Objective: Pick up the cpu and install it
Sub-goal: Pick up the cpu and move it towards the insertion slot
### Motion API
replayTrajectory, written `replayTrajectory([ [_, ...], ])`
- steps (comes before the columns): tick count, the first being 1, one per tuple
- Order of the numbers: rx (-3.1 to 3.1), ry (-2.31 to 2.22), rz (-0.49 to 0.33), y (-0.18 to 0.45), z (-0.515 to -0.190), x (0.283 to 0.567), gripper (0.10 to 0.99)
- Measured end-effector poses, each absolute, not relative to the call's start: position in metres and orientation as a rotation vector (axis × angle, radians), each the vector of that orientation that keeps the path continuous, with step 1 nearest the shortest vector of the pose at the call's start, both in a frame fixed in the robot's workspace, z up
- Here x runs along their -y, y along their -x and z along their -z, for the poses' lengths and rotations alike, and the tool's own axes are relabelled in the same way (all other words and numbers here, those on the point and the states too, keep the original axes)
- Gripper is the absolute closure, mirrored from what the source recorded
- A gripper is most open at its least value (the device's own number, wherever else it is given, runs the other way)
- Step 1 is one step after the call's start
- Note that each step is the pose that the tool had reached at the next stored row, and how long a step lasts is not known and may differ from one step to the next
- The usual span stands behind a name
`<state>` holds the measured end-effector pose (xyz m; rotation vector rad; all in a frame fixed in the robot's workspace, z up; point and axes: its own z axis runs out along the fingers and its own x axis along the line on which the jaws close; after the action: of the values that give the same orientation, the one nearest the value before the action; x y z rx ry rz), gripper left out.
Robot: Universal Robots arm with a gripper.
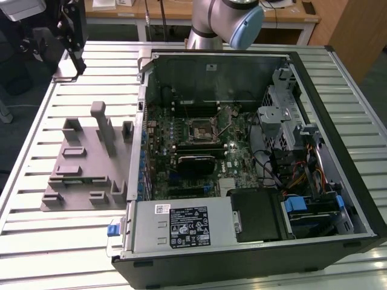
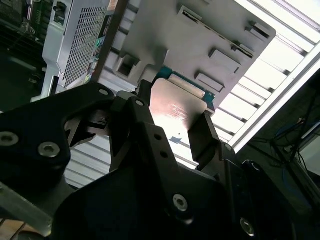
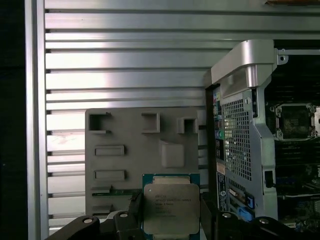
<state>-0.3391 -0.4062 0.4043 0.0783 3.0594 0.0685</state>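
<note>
Tool (image 3: 171, 201): closed on the cpu (image 3: 171, 209). In both wrist views a black finger presses each of two opposite edges of the chip.
Cpu, location: held in the tool over the grey fixture plate (image 3: 125, 135) and clear of its surface. It is outside the open computer case (image 3: 240, 125) and beside the case's perforated rear panel.
Cpu, appearance: flat and square, with a silvery-grey metal top carrying fine dark print and a thin green rim on all visible sides.
Exterior view: shows the arm (image 1: 221, 24) at the far side of the slatted metal worktop (image 1: 36, 145). The computer case (image 1: 338, 121) lies open, with the motherboard exposed. The silvery square socket frame (image 1: 202, 128) sits near the middle of the board, and a black rectangular card (image 1: 195, 164) lies just beside it. The fixture plate (image 1: 78, 181), with its upright posts, lies on the exterior view's left of the case.
First wrist view: looks straight down on the top face of the cpu, the recesses of the fixture plate and the worktop (image 3: 125, 65). The socket frame (image 3: 292, 120) is inside the case, well apart from the cpu.
Second wrist view: looks obliquely along the tool (image 2: 175, 106) and shows its black body and screws. The cpu (image 2: 176, 115) shows a bright sheen and a teal far edge. The fixture plate (image 2: 200, 35), the case (image 2: 75, 45) and the worktop (image 2: 250, 110) lie beyond it.
</note>
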Motion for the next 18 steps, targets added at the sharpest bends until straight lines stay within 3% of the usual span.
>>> replayTrajectory([
  [18, -3.059, -0.078, -0.068, 0.311, -0.404, 0.406, 0.545],
])
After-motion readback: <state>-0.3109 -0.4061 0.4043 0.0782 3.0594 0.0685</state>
